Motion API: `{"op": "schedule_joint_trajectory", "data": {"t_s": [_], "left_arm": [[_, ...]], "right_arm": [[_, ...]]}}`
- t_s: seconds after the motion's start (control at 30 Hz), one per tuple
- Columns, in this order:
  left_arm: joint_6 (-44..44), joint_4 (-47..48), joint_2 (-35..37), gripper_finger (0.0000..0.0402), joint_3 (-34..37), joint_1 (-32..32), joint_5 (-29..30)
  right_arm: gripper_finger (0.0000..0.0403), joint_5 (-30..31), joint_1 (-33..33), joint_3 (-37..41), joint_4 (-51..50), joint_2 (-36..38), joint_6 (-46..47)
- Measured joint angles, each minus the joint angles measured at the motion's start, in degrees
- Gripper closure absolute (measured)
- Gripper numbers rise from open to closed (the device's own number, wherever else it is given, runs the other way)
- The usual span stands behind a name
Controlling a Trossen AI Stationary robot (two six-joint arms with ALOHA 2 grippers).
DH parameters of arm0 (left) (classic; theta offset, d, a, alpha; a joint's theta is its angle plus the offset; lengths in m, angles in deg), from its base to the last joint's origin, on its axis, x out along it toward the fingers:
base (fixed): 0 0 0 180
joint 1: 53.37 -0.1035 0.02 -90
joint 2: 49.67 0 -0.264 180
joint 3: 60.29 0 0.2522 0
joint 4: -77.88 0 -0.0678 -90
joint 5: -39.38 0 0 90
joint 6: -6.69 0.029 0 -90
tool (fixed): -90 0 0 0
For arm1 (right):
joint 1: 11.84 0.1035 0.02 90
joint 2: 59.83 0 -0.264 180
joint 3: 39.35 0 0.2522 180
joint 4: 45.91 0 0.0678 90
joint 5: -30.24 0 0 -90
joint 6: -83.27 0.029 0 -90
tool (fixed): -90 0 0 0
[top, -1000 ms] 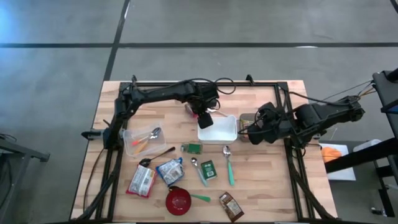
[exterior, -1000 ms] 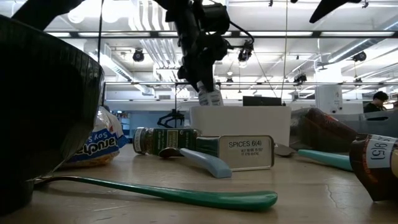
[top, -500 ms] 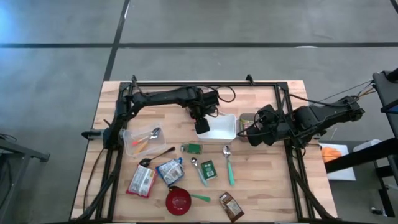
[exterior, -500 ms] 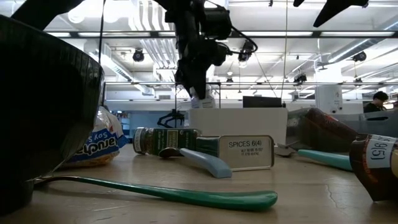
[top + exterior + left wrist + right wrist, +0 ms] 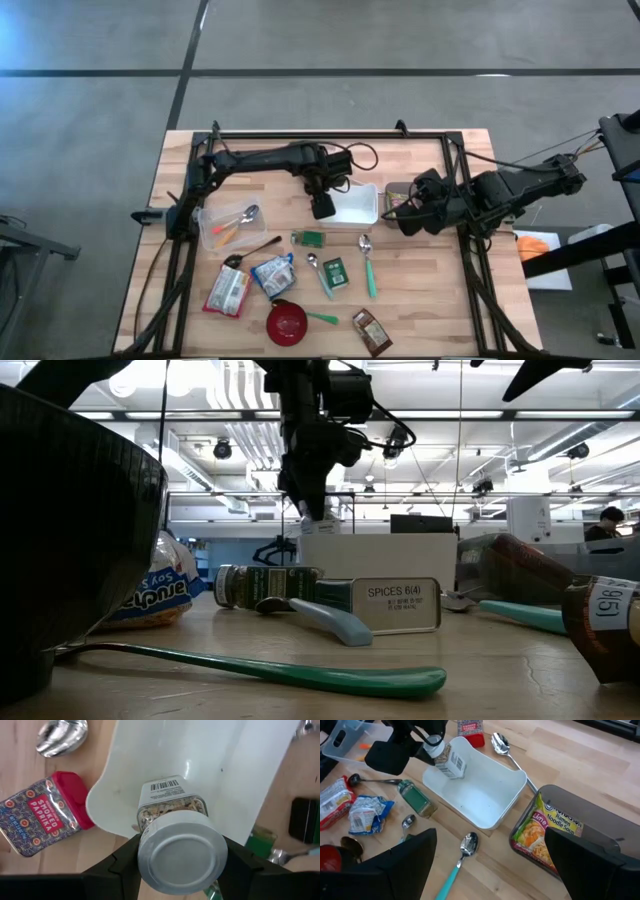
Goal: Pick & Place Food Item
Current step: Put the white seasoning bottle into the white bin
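Now spice jar [image 5: 172, 820] nearer tray's [image 5: 362, 205] left edge

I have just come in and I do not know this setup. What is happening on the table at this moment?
The left gripper holds a spice jar with a silver lid, tilted, over the near edge of the white tray, which has nothing in it yet. The right gripper waits open beside the tray, above a ramen noodle soup packet. Spoons, a smoked paprika tin, a green spice jar and snack packets lie around on the wooden table.
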Motion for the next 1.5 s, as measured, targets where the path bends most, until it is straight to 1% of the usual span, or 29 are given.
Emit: {"op": "schedule_joint_trajectory", "data": {"t_s": [0.3,0.5,1.0,1.1,1.3,1.5], "left_arm": [[9.3,4.4,0.0,0.0212,0.0,3.1,-1.1],[9.8,4.5,0.0,0.0212,0.0,4.5,-1.1],[12.8,3.6,-0.3,0.0212,0.0,4.5,-1.3],[13.3,2.0,-0.3,0.0212,1.3,4.5,-1.4],[13.7,2.1,-0.3,0.0212,4.8,4.5,-1.3],[13.2,1.8,-0.3,0.0212,5.5,4.6,-1.4]], "right_arm": [[0.0036,0.0,0.8,0.0,0.1,0.0,0.4],[0.0036,0.0,0.8,0.0,0.2,0.0,0.4],[0.0036,0.0,0.8,0.0,0.4,0.0,0.4],[0.0036,0.0,0.8,0.0,0.4,0.0,0.3],[0.0036,0.0,0.8,0.0,0.4,0.0,0.3],[0.0036,0.1,0.8,0.1,0.4,0.0,0.3]]}}
